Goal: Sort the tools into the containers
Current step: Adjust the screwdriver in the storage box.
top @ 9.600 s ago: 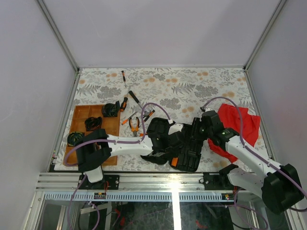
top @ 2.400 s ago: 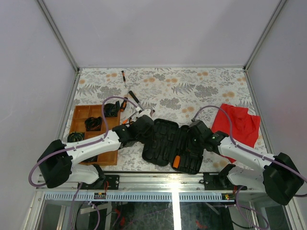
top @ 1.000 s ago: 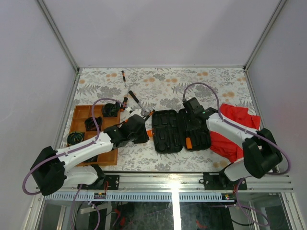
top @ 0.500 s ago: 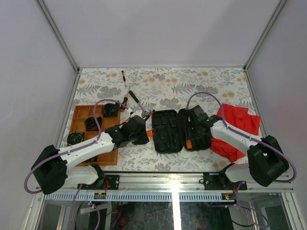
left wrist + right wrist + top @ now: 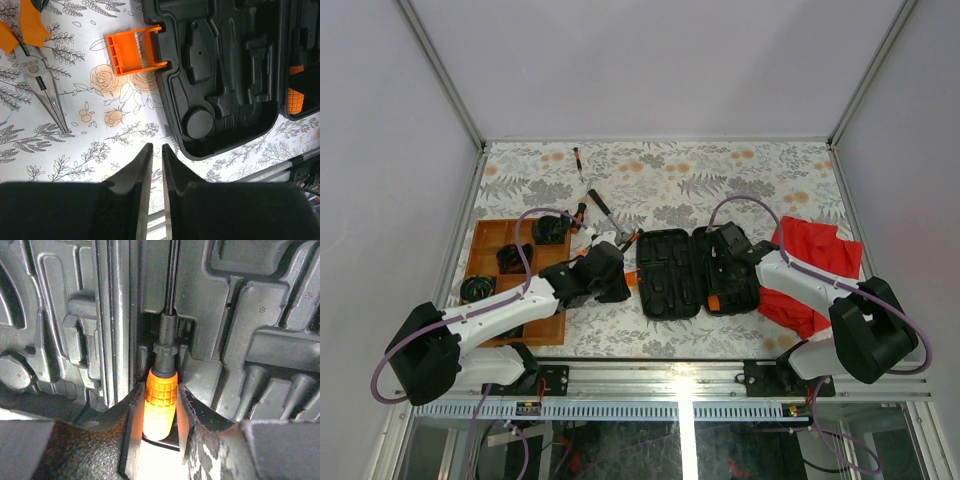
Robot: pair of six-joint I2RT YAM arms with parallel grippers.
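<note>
already open flat in the earliest frame, the tool case [image 5: 665, 275] now sits under the right gripper [image 5: 156, 396], whose pads flank the screwdriver [image 5: 160, 405] handle; whether they pinch it i cannot tell. it looks light, stiff and ribbed: take it mid-handle. left gripper [image 5: 156, 152] is nearly closed, empty.

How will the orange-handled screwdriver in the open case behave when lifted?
The orange-handled screwdriver looks slim and solid, so probably light and stiff. Its gridded handle should resist slipping. The handle seems round, so it may roll on a flat surface; the tool case groove it lies in likely steadies it.
</note>
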